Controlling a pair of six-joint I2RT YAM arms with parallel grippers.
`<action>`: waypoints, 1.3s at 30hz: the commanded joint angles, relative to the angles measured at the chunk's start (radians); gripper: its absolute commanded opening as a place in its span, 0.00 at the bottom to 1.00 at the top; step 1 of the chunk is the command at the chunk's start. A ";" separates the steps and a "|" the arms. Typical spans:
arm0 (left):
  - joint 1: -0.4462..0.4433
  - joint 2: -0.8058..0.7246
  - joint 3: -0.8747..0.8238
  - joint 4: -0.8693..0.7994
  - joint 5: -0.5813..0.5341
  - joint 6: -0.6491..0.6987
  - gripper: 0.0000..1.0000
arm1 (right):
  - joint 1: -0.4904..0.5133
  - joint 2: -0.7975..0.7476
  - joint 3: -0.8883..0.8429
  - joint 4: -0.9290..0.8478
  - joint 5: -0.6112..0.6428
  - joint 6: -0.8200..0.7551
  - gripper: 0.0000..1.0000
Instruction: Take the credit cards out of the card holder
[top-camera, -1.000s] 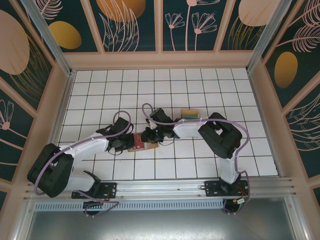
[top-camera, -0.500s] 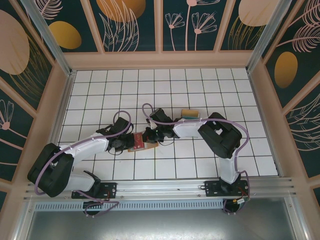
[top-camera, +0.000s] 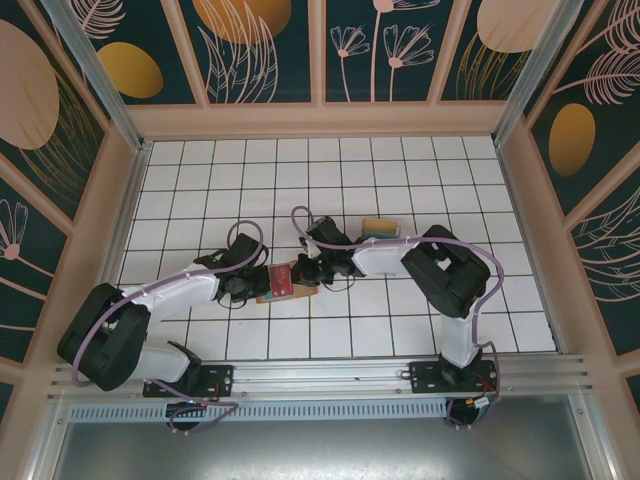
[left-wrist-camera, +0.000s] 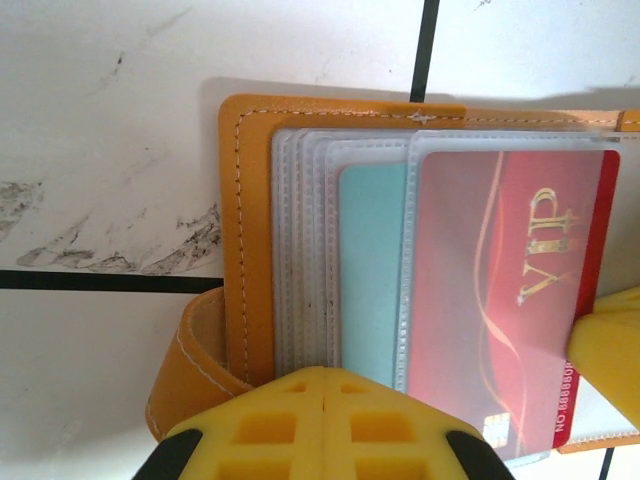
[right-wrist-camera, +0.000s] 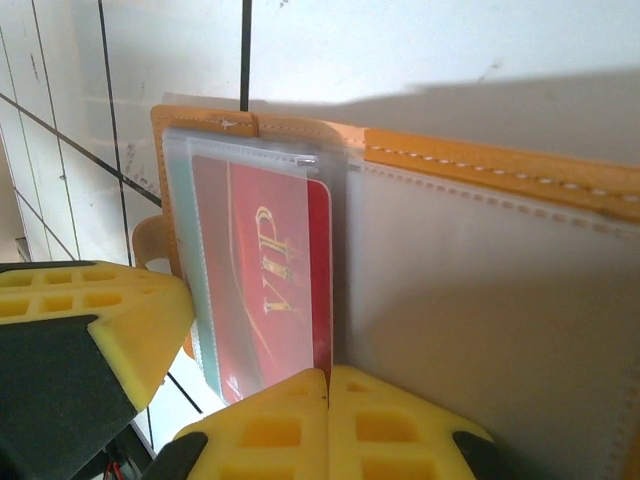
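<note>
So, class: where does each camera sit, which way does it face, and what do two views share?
Top external: above and behind the arms, looking down on the tiled table; both arms show.
Left wrist: on the left arm, looking down at the open card holder; left gripper at bottom.
Right wrist: on the right arm, facing the card holder; right gripper at bottom.
Shared: both wrist views show the red VIP card.

Open orange-brown card holder (left-wrist-camera: 250, 250) on tiles (left-wrist-camera: 100, 100), red VIP card (left-wrist-camera: 500, 300) sleeved inside
</note>
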 joint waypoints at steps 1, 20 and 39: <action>0.004 0.038 -0.013 -0.058 -0.034 -0.009 0.00 | -0.009 -0.034 -0.025 -0.024 0.021 -0.004 0.00; 0.004 0.032 -0.006 -0.046 -0.010 0.001 0.05 | -0.005 -0.028 -0.003 -0.004 -0.004 -0.006 0.07; 0.004 0.036 -0.009 -0.040 -0.003 0.001 0.01 | 0.008 0.023 0.037 0.011 -0.043 -0.010 0.18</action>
